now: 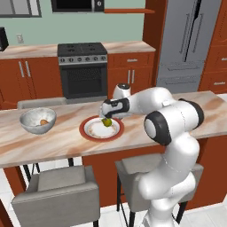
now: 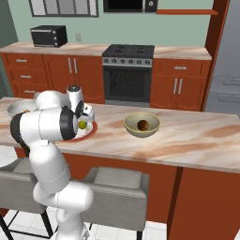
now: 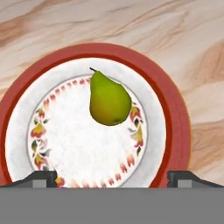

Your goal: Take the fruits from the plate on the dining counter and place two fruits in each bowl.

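Dining desk (image 1: 57, 142) w/ marble top carries all. Whitish bowl (image 1: 38, 120) at left w/ one orange fruit (image 1: 44, 122); olive bowl (image 2: 141, 125) at right w/ one brown fruit (image 2: 143, 124). Plate (image 3: 173, 109) betw. them, yellow-green pear (image 3: 109, 101) lying on it. Claw (image 3: 112, 177) over plate, jaws spread wide, nothing held.

The kitchen is lit evenly and fairly brightly, with no single lamp to be made out. Shadows are faint: the pear (image 3: 109, 99) casts hardly any on the plate (image 3: 175, 113), and the stools under the counter (image 1: 53, 142) sit in mild shade. The robot arm (image 1: 177, 119) shows soft shading but no hard glare. All three views are slightly soft and coarse, with edges a bit jagged; straight lines stay straight toward the borders.
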{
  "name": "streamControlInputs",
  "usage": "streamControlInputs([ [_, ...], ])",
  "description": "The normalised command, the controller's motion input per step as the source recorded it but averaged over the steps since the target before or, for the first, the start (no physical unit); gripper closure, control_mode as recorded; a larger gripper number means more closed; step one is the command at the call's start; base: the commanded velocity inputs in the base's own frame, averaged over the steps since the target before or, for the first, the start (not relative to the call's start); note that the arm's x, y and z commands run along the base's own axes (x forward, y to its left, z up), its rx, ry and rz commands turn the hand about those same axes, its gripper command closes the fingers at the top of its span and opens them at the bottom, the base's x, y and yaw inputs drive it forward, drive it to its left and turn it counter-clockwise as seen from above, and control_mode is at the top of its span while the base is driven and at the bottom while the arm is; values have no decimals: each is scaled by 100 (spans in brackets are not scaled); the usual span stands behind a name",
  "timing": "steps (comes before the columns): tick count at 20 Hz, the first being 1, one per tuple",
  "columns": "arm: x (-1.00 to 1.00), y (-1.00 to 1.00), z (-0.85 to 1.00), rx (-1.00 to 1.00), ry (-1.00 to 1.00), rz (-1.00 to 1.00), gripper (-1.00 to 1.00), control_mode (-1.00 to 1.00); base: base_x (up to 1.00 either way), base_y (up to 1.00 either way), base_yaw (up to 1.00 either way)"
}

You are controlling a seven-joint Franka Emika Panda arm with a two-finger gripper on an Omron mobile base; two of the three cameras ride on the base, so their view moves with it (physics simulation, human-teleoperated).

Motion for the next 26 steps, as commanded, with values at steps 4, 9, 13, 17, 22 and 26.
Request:
streamControlInputs([
  [4,17,18,-47,-3,9,0,-100,-100,0,0,0],
  [9,14,9,-33,-1,4,0,-100,-100,0,0,0],
  [13,8,0,0,0,0,0,-100,-100,0,0,0],
  [17,16,0,-4,0,0,0,-100,-100,0,0,0],
  [22,26,0,-6,0,0,0,-100,-100,0,0,0],
  [26,14,0,-13,0,0,0,-100,-100,0,0,0],
])
